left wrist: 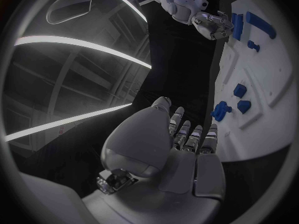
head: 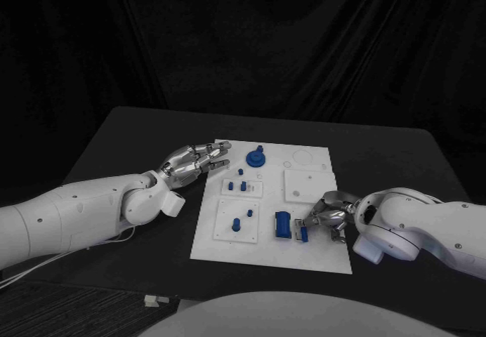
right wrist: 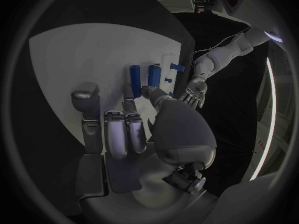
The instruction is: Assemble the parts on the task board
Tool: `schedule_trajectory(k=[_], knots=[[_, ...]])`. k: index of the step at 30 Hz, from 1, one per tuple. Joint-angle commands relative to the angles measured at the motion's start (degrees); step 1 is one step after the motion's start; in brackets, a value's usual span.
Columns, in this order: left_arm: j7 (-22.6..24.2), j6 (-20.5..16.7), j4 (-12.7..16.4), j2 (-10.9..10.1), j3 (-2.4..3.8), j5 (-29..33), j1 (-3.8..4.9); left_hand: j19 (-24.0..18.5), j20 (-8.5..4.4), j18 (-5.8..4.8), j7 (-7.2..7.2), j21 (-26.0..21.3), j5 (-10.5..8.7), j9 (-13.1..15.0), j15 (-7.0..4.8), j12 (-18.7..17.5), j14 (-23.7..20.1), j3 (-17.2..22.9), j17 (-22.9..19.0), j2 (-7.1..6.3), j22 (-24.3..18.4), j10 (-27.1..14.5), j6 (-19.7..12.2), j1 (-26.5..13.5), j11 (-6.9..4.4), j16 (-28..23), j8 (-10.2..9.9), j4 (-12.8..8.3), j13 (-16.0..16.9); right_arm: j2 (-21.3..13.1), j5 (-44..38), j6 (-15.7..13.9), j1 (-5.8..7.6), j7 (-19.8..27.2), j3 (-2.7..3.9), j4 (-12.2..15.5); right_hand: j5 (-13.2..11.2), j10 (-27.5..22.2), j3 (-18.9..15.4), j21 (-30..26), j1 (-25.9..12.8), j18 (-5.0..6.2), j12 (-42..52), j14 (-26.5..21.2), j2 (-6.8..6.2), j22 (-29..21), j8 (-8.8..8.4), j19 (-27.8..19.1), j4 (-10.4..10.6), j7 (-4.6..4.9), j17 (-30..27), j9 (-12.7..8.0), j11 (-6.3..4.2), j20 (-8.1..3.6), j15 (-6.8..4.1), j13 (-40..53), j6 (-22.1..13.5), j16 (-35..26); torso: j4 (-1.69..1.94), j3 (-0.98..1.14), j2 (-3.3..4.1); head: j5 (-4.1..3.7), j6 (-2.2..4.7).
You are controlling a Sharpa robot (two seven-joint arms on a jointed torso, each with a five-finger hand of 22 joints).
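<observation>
The white task board point(head: 304, 253) lies mid-table. A round blue part point(head: 257, 157) stands near its far edge, with small blue pegs point(head: 239, 186) point(head: 236, 225) on its left plates. A long blue block point(head: 284, 225) lies beside a smaller blue block point(head: 300, 230). My right hand point(head: 329, 216) rests at the board's right side, thumb and a finger pinching the smaller blue block point(right wrist: 154, 74); the long block point(right wrist: 134, 74) lies just left of it. My left hand point(head: 197, 160) hovers open at the board's far left corner, fingers point(left wrist: 187, 134) straight, apart from the blue parts point(left wrist: 221, 109).
The board has raised white square plates point(head: 309, 184) and a bare near strip. The black table point(head: 142, 140) extends round it. A small pale object point(head: 154, 300) lies on the floor beyond the near table edge.
</observation>
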Motion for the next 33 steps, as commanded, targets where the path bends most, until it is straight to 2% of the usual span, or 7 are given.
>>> schedule_trajectory(k=[1,9,12,26,30,33], knots=[[0.53,0.84,0.06,0.15,0.05,0.29,-0.09,0.29,-0.2,-0.34,0.43,0.19,0.11,0.04,-0.05,0.28,0.0,0.24,0.08,-0.16,-0.09,0.1,-0.07,0.07,0.34,0.36,0.33,0.0,0.07,0.0,-2.05,0.25,-0.21,-1.0,-0.01,0.07,-0.59,6.11,0.39,-0.29,-0.6,0.53,0.14,4.88,0.17,5.35,0.34,-0.4,-0.01,-0.05,10.87,0.05,-0.35,-0.01,-0.14,15.07,-0.42,-0.08,-0.01,0.02,-0.02,-0.01,0.0],[0.4,0.88,0.09,0.08,0.05,0.29,-0.1,0.28,-0.2,-0.34,0.47,0.18,0.1,0.04,-0.04,0.28,-0.01,0.39,0.08,-0.19,-0.12,0.1,-0.07,0.03,0.38,0.36,0.35,0.03,0.07,0.02,-2.25,-0.83,-0.26,-0.58,-0.01,0.17,-2.01,6.11,0.3,-0.43,-1.0,0.54,0.14,4.87,0.32,5.33,0.55,-0.4,0.29,-0.05,10.82,0.15,-0.35,-0.02,-0.14,15.07,-0.63,-0.11,-0.03,0.02,0.0,0.1,0.0],[0.35,0.91,0.08,0.07,0.05,0.29,-0.1,0.28,-0.2,-0.34,0.47,0.18,0.1,0.04,-0.04,0.28,-0.01,0.39,0.08,-0.19,-0.12,0.1,-0.07,0.03,0.38,0.36,0.35,0.03,0.07,0.02,-2.26,-1.33,-0.27,-0.36,-0.01,0.25,-3.48,6.11,0.01,-0.49,-1.74,0.54,0.14,4.86,0.46,5.32,0.72,-0.38,0.96,-0.06,10.8,0.21,-0.34,0.0,-0.12,15.07,-0.75,-0.13,-0.03,0.01,-0.02,0.11,0.0],[0.21,1.06,-0.14,0.22,0.05,0.29,-0.13,0.27,-0.2,-0.34,0.48,0.17,0.09,0.04,-0.04,0.26,-0.03,0.46,0.08,-0.2,-0.16,0.09,-0.1,0.01,0.4,0.34,0.35,0.05,0.06,0.04,-2.28,-2.73,-0.28,-0.18,-0.01,0.31,-4.43,6.11,-0.38,-0.55,-3.04,0.54,0.14,4.87,0.68,5.32,0.95,-0.3,2.24,-0.08,10.77,0.25,-0.35,0.0,-0.13,15.07,-0.87,-0.14,-0.01,0.0,-0.03,0.09,0.0],[0.18,1.06,-0.16,0.2,0.05,0.29,-0.13,0.27,-0.2,-0.34,0.48,0.17,0.09,0.04,-0.04,0.26,-0.03,0.46,0.08,-0.2,-0.16,0.09,-0.1,0.01,0.4,0.34,0.35,0.05,0.06,0.04,-2.28,-2.49,-0.28,-0.53,-0.01,0.31,-6.28,6.11,-0.7,-0.71,-3.7,0.56,0.14,4.88,0.61,5.29,1.13,-0.26,3.01,-0.16,10.82,0.27,-0.41,-0.02,-0.18,15.07,-0.94,-0.11,0.0,0.0,-0.03,0.13,0.0],[0.14,1.09,-0.16,0.22,0.05,0.29,-0.14,0.27,-0.2,-0.34,0.48,0.17,0.09,0.04,-0.04,0.26,-0.03,0.46,0.08,-0.2,-0.16,0.09,-0.1,0.01,0.4,0.34,0.35,0.05,0.06,0.06,-2.28,-2.13,-0.28,-1.0,-0.01,0.34,-8.58,6.11,-1.07,-0.8,-4.15,0.56,0.14,4.88,0.49,5.28,1.26,-0.22,3.64,-0.18,10.81,0.26,-0.43,-0.03,-0.19,15.07,-1.01,-0.12,-0.01,0.0,-0.04,0.1,0.0]])
